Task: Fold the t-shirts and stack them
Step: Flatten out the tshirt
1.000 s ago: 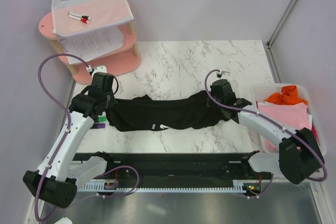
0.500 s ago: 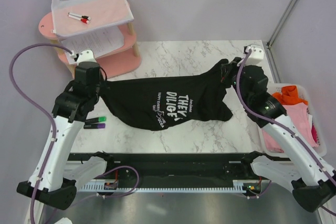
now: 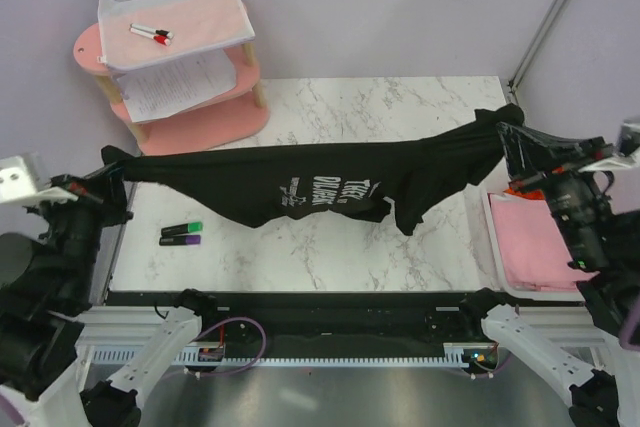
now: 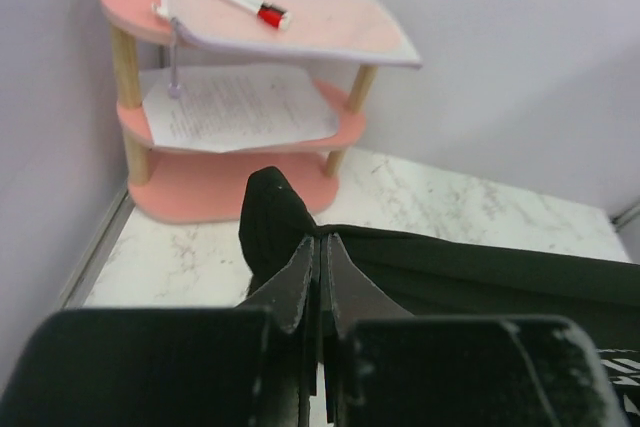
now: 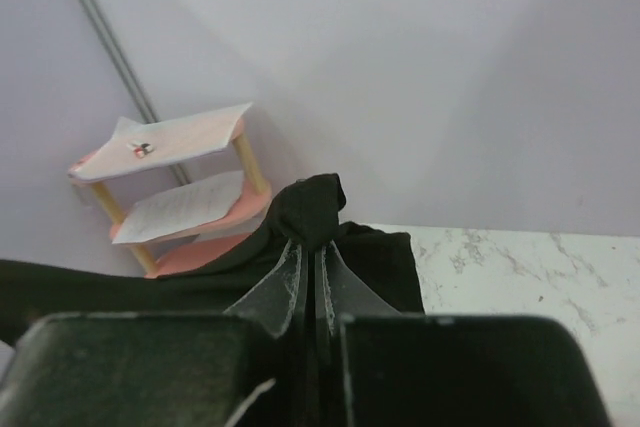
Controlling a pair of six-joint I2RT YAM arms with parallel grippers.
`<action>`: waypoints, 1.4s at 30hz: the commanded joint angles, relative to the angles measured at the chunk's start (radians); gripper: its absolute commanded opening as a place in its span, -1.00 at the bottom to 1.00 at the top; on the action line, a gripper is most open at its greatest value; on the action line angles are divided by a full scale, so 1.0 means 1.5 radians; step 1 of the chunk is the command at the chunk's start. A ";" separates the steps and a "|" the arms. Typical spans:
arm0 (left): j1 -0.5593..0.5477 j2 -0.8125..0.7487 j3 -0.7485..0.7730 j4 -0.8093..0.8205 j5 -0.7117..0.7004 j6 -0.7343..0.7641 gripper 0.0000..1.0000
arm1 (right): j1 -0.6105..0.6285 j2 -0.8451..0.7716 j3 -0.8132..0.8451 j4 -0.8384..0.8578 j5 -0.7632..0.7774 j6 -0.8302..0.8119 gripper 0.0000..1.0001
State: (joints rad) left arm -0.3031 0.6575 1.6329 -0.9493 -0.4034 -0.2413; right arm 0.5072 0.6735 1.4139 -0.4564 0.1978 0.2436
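**No shirt folded yet**

Left gripper (image 4: 320,247) clamps one end of the black t-shirt (image 3: 300,182), right gripper (image 5: 308,252) the other. It hangs stretched over the table (image 3: 330,247). Pink t-shirt (image 3: 540,237) lies in the bin (image 3: 520,292) at right. All folding remains.

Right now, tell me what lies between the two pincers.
The black t-shirt spans the whole stretch, left pincer and right pincer each shut on one end; the top view shows it.

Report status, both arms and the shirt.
Both shut: left gripper, right gripper, one on each end of black t-shirt. Shirt stretched between them over table. Two markers on table, left arm's side.
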 commanded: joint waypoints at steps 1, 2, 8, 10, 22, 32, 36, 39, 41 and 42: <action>0.005 -0.034 0.058 -0.039 0.052 0.037 -0.96 | -0.003 -0.046 0.060 -0.052 -0.044 -0.020 -1.00; 0.005 -0.047 0.068 -0.049 0.055 0.037 -0.96 | -0.005 -0.054 0.069 -0.058 -0.047 -0.017 -1.00; 0.008 -0.037 0.125 -0.079 0.051 0.041 -0.96 | -0.034 -0.066 0.107 -0.108 -0.030 -0.020 -1.00; 0.009 -0.019 0.127 -0.081 0.045 0.040 -0.96 | -0.036 -0.050 0.111 -0.108 -0.020 -0.029 -1.00; 0.009 0.182 -0.085 0.044 -0.021 0.021 -0.96 | -0.029 0.209 -0.010 0.025 0.105 -0.013 -1.00; 0.056 0.503 -0.194 0.168 -0.022 -0.058 -0.96 | -0.073 0.630 -0.064 0.172 0.090 0.029 -1.00; 0.083 0.627 -0.120 0.187 -0.012 -0.059 -0.96 | -0.113 0.779 0.046 0.176 0.063 0.052 -1.00; 0.091 0.712 -0.049 0.185 -0.021 -0.042 -0.96 | -0.143 0.875 0.133 0.170 0.032 0.071 -1.00; 0.098 0.745 -0.007 0.183 -0.028 -0.037 -0.96 | -0.161 0.942 0.182 0.160 0.003 0.074 -1.00; 0.100 0.771 0.004 0.182 -0.029 -0.033 -0.96 | -0.164 0.959 0.226 0.159 0.000 0.077 -1.00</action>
State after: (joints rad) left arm -0.1661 1.7393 1.5051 -0.7361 -0.4099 -0.2893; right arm 0.2958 2.0411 1.5497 -0.2718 0.2512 0.3168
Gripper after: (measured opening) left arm 0.025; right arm 0.028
